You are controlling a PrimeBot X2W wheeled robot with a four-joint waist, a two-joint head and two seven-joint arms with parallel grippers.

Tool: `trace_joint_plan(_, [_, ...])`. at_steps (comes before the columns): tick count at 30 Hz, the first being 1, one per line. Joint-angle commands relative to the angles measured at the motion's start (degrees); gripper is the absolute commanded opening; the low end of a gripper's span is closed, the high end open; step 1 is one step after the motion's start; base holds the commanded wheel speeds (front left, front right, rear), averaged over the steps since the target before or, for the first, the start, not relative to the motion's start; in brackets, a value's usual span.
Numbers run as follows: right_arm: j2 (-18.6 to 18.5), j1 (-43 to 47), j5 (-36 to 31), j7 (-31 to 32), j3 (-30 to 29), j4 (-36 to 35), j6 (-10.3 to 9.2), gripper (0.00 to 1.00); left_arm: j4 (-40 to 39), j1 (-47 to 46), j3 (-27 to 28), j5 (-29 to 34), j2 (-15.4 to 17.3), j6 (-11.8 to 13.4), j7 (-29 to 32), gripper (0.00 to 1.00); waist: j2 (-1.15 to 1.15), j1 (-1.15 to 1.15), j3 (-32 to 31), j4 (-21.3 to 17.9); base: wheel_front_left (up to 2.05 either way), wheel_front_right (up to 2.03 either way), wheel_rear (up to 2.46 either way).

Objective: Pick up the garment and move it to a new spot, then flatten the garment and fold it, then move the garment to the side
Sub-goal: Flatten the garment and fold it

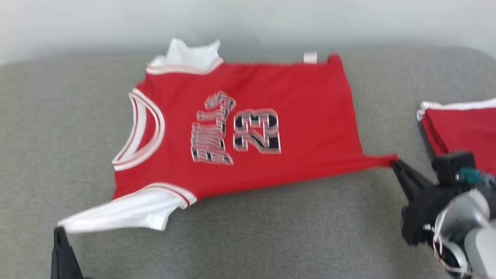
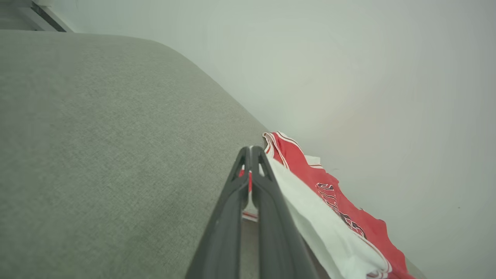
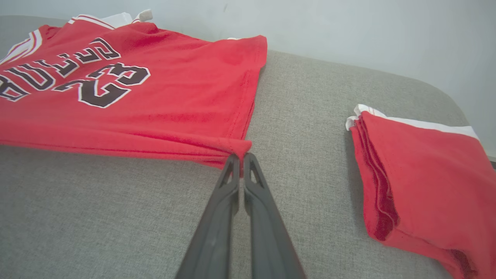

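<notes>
Here, garment [image 1: 240, 128] taut between the fingers [image 3: 219, 213]

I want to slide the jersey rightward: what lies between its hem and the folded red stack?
Bare grey cushion between jersey and folded stack, clearest in the right wrist view.

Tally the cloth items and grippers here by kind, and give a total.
jersey: 1
folded pile: 1
grippers: 2, left gripper and right gripper
total: 4

Left hand [image 1: 59, 231] pinched closed, right hand [image 1: 394, 162] pinched closed
</notes>
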Motion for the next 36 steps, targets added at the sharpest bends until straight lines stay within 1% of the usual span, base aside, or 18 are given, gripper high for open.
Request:
trace_joint_plan(1, [0.3,1.4,-0.5,0.5,-0.8,-0.5,-0.18,0.0,-0.5,1.3,-0.1,-0.9,0.2,0.4,-0.2,0.0,0.02,0.02,-3.2,2.1,0.0,0.0,0.0])
trace_joint_plan(4, [1.9,5.3,-1.0,2.7,-2.3,-2.7,-0.17,0.0,-0.8,4.2,-1.6,-1.7,0.2,1.3,-0.2,0.0,0.02,0.02,-4.0,2.8,0.0,0.0,0.0])
trace_joint_plan(9, [4.2,11.5,-2.0,7.0,-4.1,-5.9,-0.17,0.0,1.6,7.6,-6.3,-0.3,0.2,2.3,-0.2,0.0,0.02,0.02,-4.5,3.8,0.0,0.0,0.0])
trace_joint_plan(12, [5.3,14.8,-2.8,9.7,-4.9,-7.0,-0.17,0.0,4.1,8.5,-8.8,0.0,0.1,2.3,0.2,0.0,0.02,0.02,-4.6,4.1,0.0,0.0,0.0])
trace_joint_plan(14, [5.7,16.5,-3.3,10.9,-5.6,-7.0,-0.17,0.0,5.1,8.4,-9.7,-0.7,0.2,1.8,1.3,0.0,0.02,0.02,-4.5,4.2,0.0,0.0,0.0])
trace_joint_plan(18, [6.8,19.1,-3.8,12.3,-6.7,-7.4,-0.17,0.0,5.9,9.6,-11.2,-5.6,0.1,0.7,6.7,0.0,0.02,0.02,-4.5,4.2,0.0,0.0,0.0])
trace_joint_plan(23, [7.2,20.6,-4.8,12.1,-7.9,-7.6,-0.17,0.0,3.0,12.3,-10.0,-15.0,0.6,-0.6,14.0,0.0,0.02,0.02,-4.2,3.8,0.0,0.0,0.0])
trace_joint_plan(24, [7.2,20.6,-4.8,12.1,-7.9,-7.6,-0.17,0.0,3.0,12.3,-10.0,-15.0,0.6,-0.6,14.0,0.0,0.02,0.02,-4.2,3.8,0.0,0.0,0.0])
trace_joint_plan(27, [7.2,21.2,-5.3,11.8,-8.4,-7.2,-0.17,0.0,0.2,14.4,-9.0,-19.5,1.4,-1.2,17.5,0.0,0.02,0.02,-4.1,3.6,0.0,0.0,0.0])
trace_joint_plan(31, [7.1,21.3,-5.5,11.2,-8.8,-6.4,-0.17,0.0,-3.0,17.6,-8.0,-24.0,3.4,-0.7,22.5,0.0,0.02,0.02,-4.0,3.3,0.0,0.0,0.0])
trace_joint_plan(36, [7.1,21.5,-5.5,10.6,-8.6,-5.4,-0.17,0.0,-6.5,20.8,-6.6,-27.3,5.2,0.5,25.7,0.0,0.02,0.02,-4.0,3.0,0.0,0.0,0.0])
